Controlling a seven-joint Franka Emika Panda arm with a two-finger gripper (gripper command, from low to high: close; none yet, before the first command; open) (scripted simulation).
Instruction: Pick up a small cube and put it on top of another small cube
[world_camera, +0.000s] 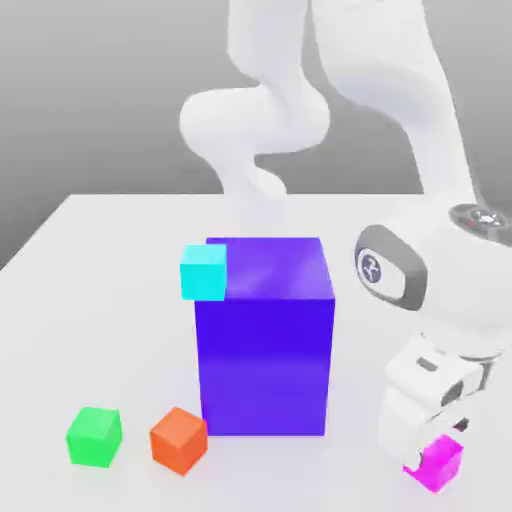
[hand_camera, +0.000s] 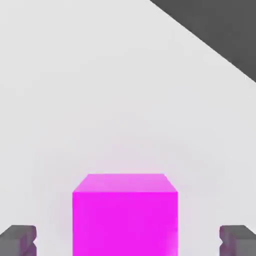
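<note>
The small magenta-pink cube (world_camera: 443, 464) rests on the white table at the exterior view's lower right. My gripper (world_camera: 432, 452) is lowered over it, and the white hand covers part of its upper left. In the hand view the cube (hand_camera: 125, 215) sits between the two dark fingertips (hand_camera: 20, 240) of the gripper (hand_camera: 128, 241). A gap of bare table shows on each side of it, so the jaws stand open around the cube without touching it.
A big blue-violet block (world_camera: 265, 335) stands mid-table, with a cyan cube (world_camera: 204, 272) by its upper left corner. An orange cube (world_camera: 178, 440) and a green cube (world_camera: 95, 436) lie at the front left. The white table (world_camera: 90, 300) ends near the magenta cube.
</note>
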